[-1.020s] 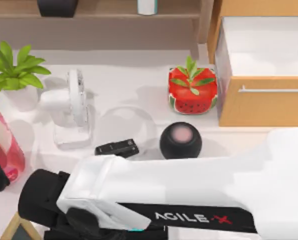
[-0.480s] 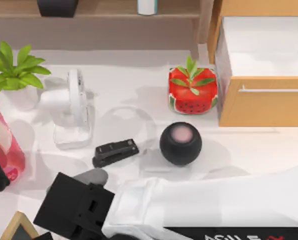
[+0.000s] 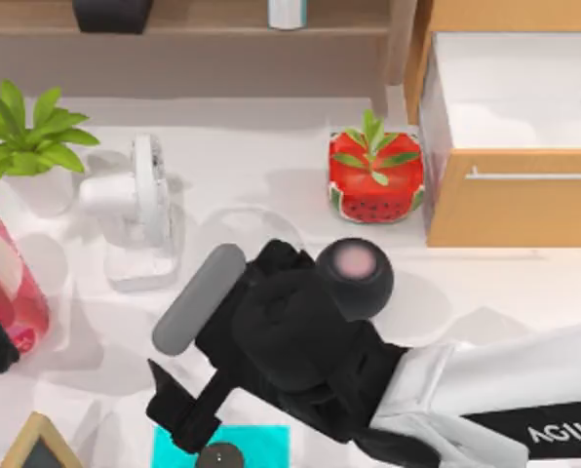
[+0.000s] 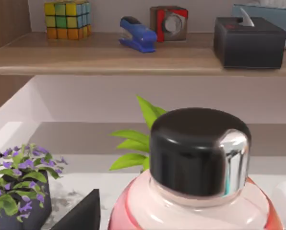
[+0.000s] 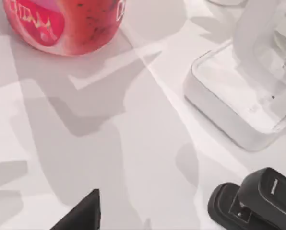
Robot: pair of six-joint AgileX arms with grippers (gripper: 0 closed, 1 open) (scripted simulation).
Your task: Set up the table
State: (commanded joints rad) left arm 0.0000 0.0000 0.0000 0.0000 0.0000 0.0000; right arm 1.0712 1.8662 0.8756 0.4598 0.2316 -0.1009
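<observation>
White and matte, the desk (image 3: 271,156) spreads beneath everything and carries one of each thing in the top view: one white fan (image 3: 139,210), one green potted plant (image 3: 22,141), one pink bottle (image 3: 8,283) at the left edge, one red watermelon-patterned cube planter (image 3: 375,177), one black round speaker (image 3: 354,276), and one cyan pad (image 3: 261,447) at the near edge. One light-wood drawer cabinet (image 3: 510,205) stands at the right with its drawer open.

My right hand (image 3: 188,414) hangs over the desk's middle-front, its black wrist covering the surface beside the speaker; whether its fingers are spread or closed I cannot tell. Its wrist view looks down on bare desk, with one black stapler (image 5: 258,203) lying near the fan's base (image 5: 234,110).

My left hand sits parked by the pink bottle's black cap (image 4: 200,151); one brown shelf (image 4: 109,52) behind holds one colour cube (image 4: 67,19), one blue stapler (image 4: 137,34) and one black tissue box (image 4: 248,42).
</observation>
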